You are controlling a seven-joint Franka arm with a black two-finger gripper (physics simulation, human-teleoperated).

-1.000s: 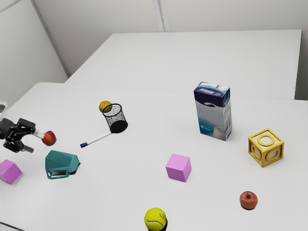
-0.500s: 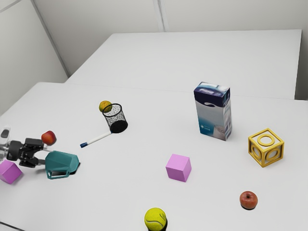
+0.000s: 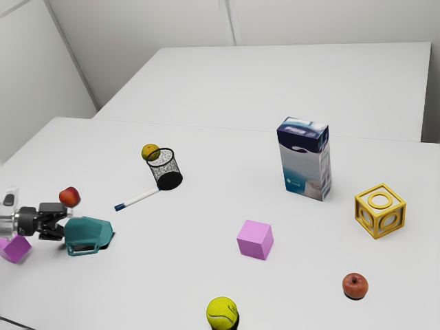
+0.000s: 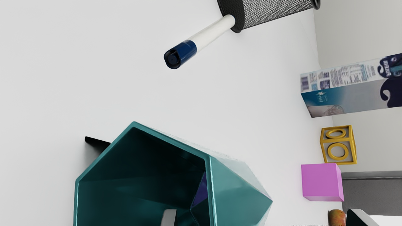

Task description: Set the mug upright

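White tabletop (image 3: 165,275), jaws (image 3: 65,225) wide open — empty, astride rim of tipped mug (image 4: 235,188), marker (image 4: 209,34) apart

Mug (image 3: 88,234), left of the exterior view: teal, faceted, hard and glossy. Pen holder (image 3: 166,170), upper left: black mesh, apparently metal. Marker (image 3: 139,199), beside it: smooth plastic look, white barrel, shiny blue cap. Carton (image 3: 304,165), upper right: smooth printed card look. Lattice cube (image 3: 379,211), right: yellow, smooth, light sheen. Pink block (image 3: 254,240), centre: smooth, matt. Tennis ball (image 3: 222,313), bottom centre: felt-like nap. Tabletop (image 3: 165,275): white, smooth, matt.
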